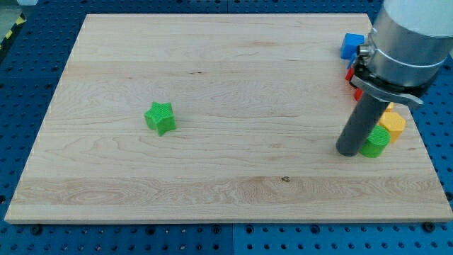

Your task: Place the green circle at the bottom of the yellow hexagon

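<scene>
- Pale wooden board point(226, 177) with visible grain, lying flat on a blue perforated metal surface point(28, 64); blue surface showing on all four sides of the board.
- Small green star-shaped block point(161, 117) alone on the left half of the board, a little above mid-height; well apart from every other block.
- Cluster of blocks at the far right edge of the board, partly hidden behind the arm.
- Blue block point(351, 44) at the top of that cluster, near the board's top right corner; shape not clear.
- Red block point(352, 73) just below the blue one; only small slivers showing beside the arm, shape impossible to tell.
- Yellow hexagon block point(393, 124) lower on the right side, close to the board's right edge; a further sliver of yellow just above it, against the arm's collar, too hidden to identify.
- Green circle block point(375, 142) touching or just beside the lower left of the yellow hexagon, slightly nearer the view's bottom.
- Large grey cylindrical arm body point(410, 35) entering from the top right corner, ending in a dark collar and a straight dark rod.
- My tip point(349, 151) resting on the board at the rod's lower end, right against the left side of the green circle, seemingly in contact; far to the right of the green star.
- No pincer on this arm, only the plain rod; nothing held, so no open or closed state to tell.
</scene>
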`<state>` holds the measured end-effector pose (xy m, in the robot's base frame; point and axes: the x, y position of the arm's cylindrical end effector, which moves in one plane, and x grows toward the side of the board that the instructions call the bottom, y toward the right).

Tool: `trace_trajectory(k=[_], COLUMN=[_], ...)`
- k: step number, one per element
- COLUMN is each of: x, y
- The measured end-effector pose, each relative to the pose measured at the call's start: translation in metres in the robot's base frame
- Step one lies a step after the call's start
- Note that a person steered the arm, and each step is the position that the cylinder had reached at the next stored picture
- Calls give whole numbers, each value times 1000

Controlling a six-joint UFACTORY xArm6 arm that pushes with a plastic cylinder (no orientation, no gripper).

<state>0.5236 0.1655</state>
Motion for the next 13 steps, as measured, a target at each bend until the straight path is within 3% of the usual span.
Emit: trace_trajectory(k=[3,9,13], x=[-33,24,32], y=[10,29,51])
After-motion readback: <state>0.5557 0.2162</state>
